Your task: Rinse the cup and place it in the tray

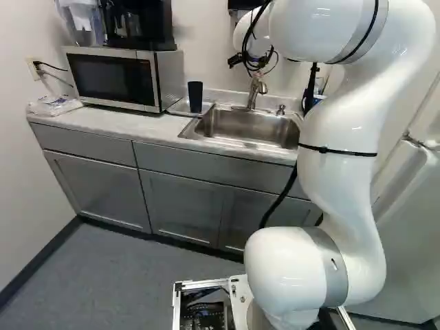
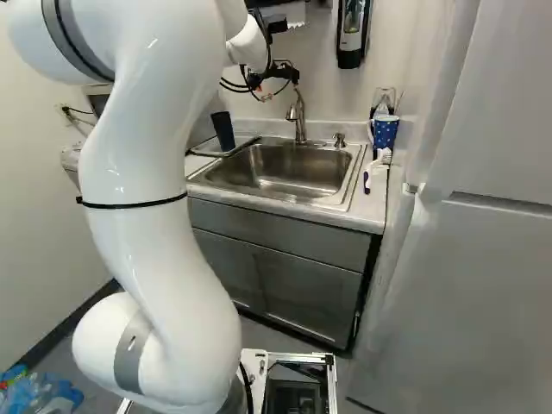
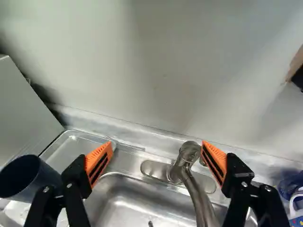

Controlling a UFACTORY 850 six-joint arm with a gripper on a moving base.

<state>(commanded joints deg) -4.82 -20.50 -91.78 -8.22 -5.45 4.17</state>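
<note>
From the left of the left base view, I see a microwave (image 1: pixel 110 78) on the pale bench (image 1: pixel 127 124), then the plain, dark blue cup (image 1: pixel 195 97), upright on the metal tray (image 1: pixel 179 106). Next is the steel sink (image 1: pixel 234 142); over its back edge hangs my gripper (image 2: pixel 278 78), jaws spread wide. Right of the sink, a spotted blue mug (image 2: pixel 385 134) stands near a white brush (image 2: pixel 378 162).

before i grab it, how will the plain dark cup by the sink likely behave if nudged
The cup is tall and narrow, so a nudge could tip it. Its smooth sides look stiff, though they may slip if wet.
</note>
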